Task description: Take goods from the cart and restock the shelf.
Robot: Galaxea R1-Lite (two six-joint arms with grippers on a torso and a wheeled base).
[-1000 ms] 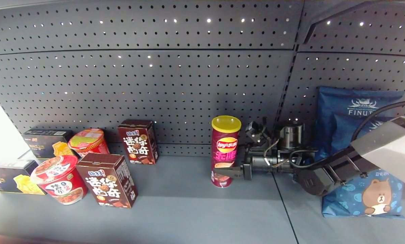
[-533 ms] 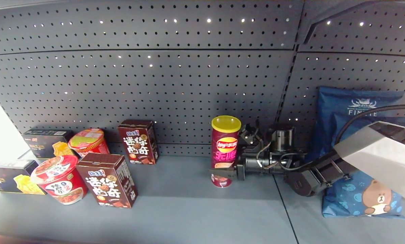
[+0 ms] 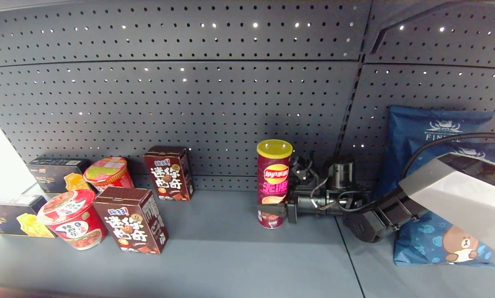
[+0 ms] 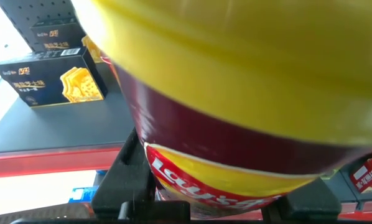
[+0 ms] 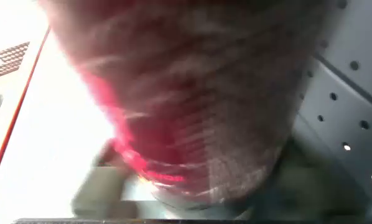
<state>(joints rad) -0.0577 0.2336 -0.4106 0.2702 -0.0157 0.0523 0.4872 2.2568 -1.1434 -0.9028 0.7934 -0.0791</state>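
right gripper (image 3: 269, 205) around can (image 3: 274, 176) on shelf (image 3: 222, 252)

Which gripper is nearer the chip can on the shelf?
Right. The right gripper grips that chip can; the left gripper holds a second can before the shelf's left end.

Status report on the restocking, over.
Right claw shut on chips can, upright on shelf. Left claw shut on second can. Blue bags stand to its right.

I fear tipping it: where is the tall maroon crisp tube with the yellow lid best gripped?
Grip the tall maroon crisp tube low on its round body, from its right side, where the right tool holds it: it stands upright, with the perforated panel behind.
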